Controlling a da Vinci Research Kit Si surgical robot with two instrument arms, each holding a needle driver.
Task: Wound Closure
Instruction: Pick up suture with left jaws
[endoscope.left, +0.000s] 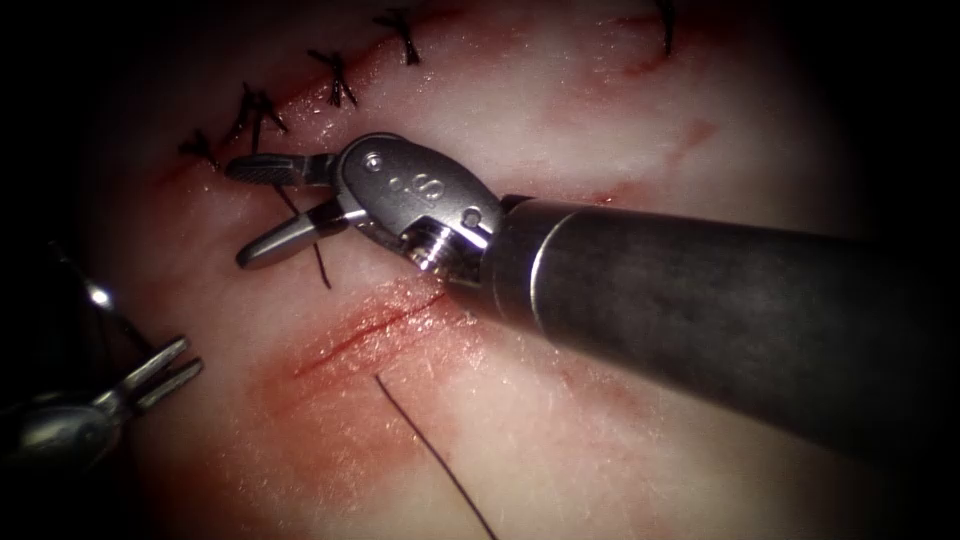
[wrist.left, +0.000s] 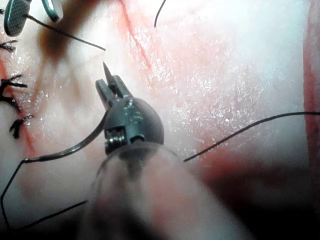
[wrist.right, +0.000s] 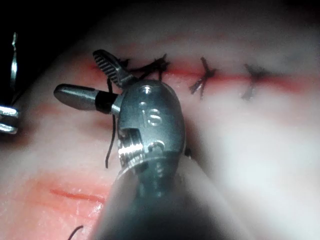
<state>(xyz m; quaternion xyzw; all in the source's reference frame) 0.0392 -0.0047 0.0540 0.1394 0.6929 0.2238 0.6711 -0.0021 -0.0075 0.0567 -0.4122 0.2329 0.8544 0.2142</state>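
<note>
The right tool (endoscope.left: 262, 207) hangs spread and empty over a thread end (endoscope.left: 318, 265) by the stitched cut (endoscope.left: 340, 75). The left tool (wrist.left: 111, 89) pinches the needle (wrist.left: 82, 145) near its point (well left of the cut).

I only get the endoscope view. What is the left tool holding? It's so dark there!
Observer: The left tool grips the needle just behind its point.
Operator: Is it poking the tissue?
Observer: No, the point sticks out bare beyond the jaws and looks clear of the tissue.
Operator: And the right tool?
Observer: The right tool holds nothing; a thread end hangs loose between its open jaws.
</note>
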